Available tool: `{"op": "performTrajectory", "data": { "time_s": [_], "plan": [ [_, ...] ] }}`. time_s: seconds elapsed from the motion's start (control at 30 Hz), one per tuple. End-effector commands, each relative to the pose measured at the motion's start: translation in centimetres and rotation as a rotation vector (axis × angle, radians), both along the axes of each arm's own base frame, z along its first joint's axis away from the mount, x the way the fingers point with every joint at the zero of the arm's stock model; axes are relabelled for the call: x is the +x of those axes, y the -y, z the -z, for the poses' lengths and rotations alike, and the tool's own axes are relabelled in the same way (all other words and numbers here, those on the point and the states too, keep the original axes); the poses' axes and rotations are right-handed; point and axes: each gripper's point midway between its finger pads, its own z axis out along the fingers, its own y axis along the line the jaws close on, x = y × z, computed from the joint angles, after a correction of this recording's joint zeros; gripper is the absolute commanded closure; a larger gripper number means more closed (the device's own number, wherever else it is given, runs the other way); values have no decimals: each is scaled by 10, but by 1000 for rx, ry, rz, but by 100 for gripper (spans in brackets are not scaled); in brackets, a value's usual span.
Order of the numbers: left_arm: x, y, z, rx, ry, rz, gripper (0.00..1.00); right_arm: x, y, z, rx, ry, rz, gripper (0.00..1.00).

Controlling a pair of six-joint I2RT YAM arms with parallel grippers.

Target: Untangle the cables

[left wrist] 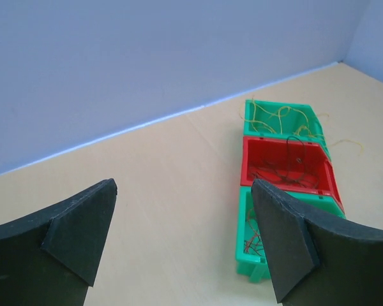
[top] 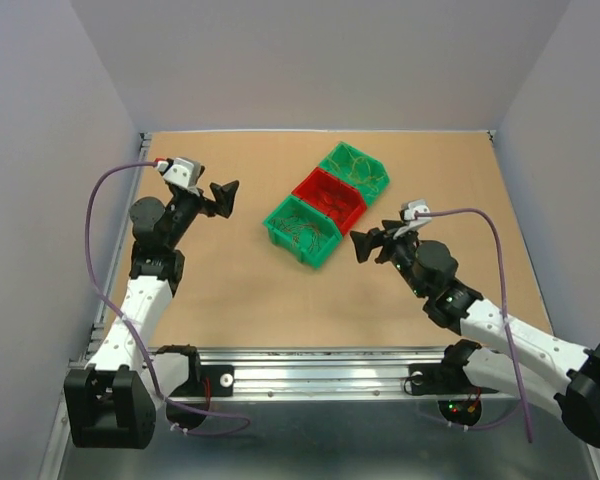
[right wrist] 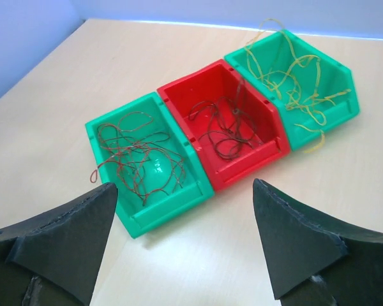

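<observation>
Right wrist view showed cables (right wrist: 131,156) sorted by colour into three bins (right wrist: 166,213), so probably little remained. Left gripper (top: 223,197) and right gripper (top: 365,245) stood wide apart, empty.

Table (right wrist: 70,83): green bin (right wrist: 172,210), red bin (right wrist: 252,167), 2nd green bin (right wrist: 338,115)

This looks like a robot laboratory cell, not a home. Plain pale walls (top: 330,60) close the brown surface (top: 230,290) on three sides. A left arm (top: 145,290) and a right arm (top: 500,325) are bolted to a metal rail (top: 320,375), and plastic sorting bins (top: 302,243) stand there.
</observation>
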Motion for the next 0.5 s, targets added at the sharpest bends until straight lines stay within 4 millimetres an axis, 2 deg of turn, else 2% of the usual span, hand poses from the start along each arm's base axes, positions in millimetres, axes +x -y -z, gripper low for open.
{"op": "performTrajectory", "data": {
  "time_s": [0.0,0.07,0.1,0.13,0.17,0.23,0.27,0.3,0.33,0.4,0.47],
  "plan": [
    [-10,-15,-9,-42,64,-90,1,-7,25,4,80,33,97,9],
    [-17,-21,-8,-48,79,-120,1,-13,36,-2,121,56,128,9],
    [-20,-22,2,-48,64,-128,1,-16,40,8,121,46,136,9],
    [-26,-24,-1,-54,82,-141,1,-18,45,8,137,49,151,9],
    [-29,-27,11,-52,63,-155,1,-21,50,4,163,64,163,9],
    [-37,-32,12,-45,86,-178,1,-24,59,16,171,55,193,9],
    [-40,-33,15,-37,90,-183,1,-27,63,13,193,70,203,9],
    [-44,-33,26,-27,82,-181,1,-28,65,14,201,72,211,9],
    [-50,-33,24,-11,108,-179,1,-29,69,20,201,66,222,9],
    [-56,-32,33,10,112,-170,1,-32,71,17,226,80,222,9],
    [-62,-28,33,32,138,-146,1,-34,72,20,231,84,220,9]
  ]
}}
